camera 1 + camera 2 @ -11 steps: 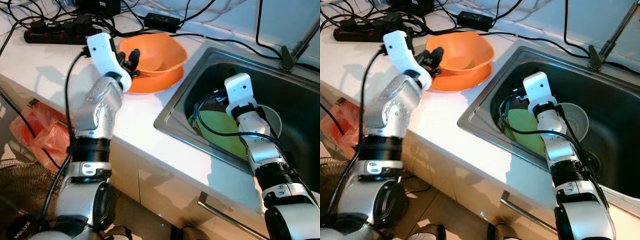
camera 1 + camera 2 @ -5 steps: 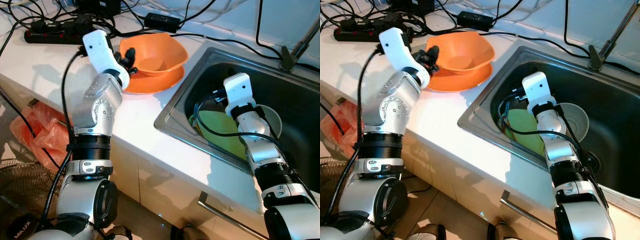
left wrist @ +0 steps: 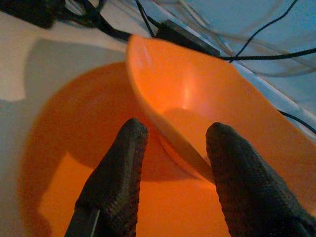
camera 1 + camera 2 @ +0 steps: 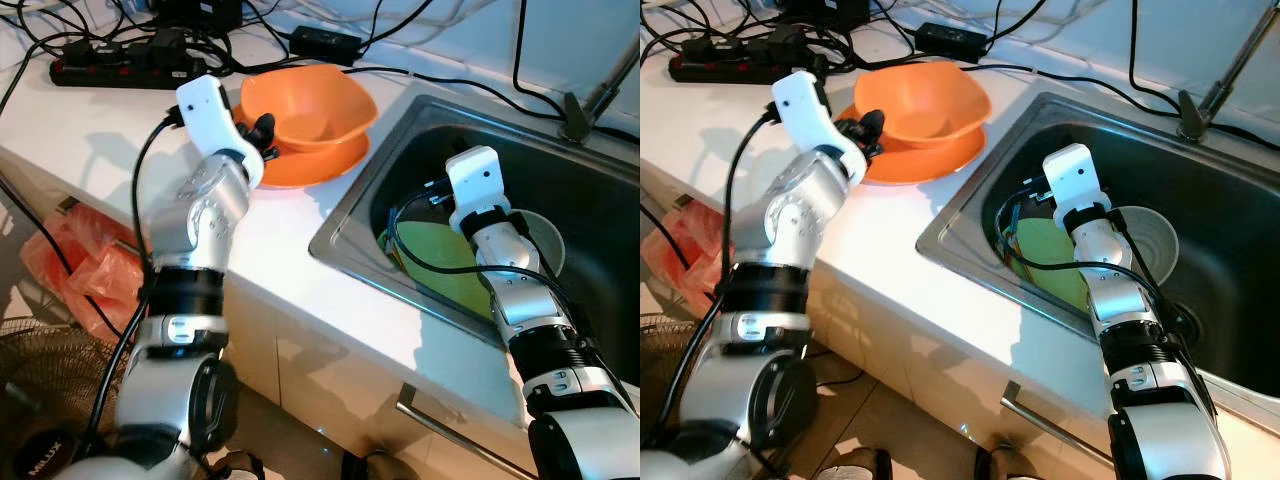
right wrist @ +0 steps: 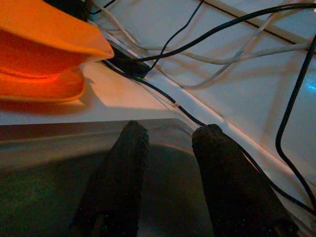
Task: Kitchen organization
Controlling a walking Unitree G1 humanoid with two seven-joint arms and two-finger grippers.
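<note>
An orange bowl (image 4: 305, 105) sits tilted on an orange plate (image 4: 320, 165) on the white counter, left of the sink. My left gripper (image 3: 173, 158) is open at the bowl's near left side, low over the plate. The bowl's rim runs between its fingers and touches one fingertip (image 3: 232, 158). My right gripper (image 5: 168, 143) is open above the steel sink (image 4: 350, 250) with nothing between its fingers. Under that arm a green plate (image 4: 440, 260) leans in the sink beside a pale bowl (image 4: 548, 245).
A black power strip (image 4: 110, 65) and tangled cables lie behind the orange dishes. The faucet (image 4: 590, 100) stands at the sink's far right. An orange plastic bag (image 4: 75, 265) hangs from a cabinet handle at left. A cabinet handle (image 4: 440, 425) is below the counter edge.
My left wrist swung a little left and up, then came back lower beside the bowl's rim. The right arm and the dishes in the sink have not moved.
</note>
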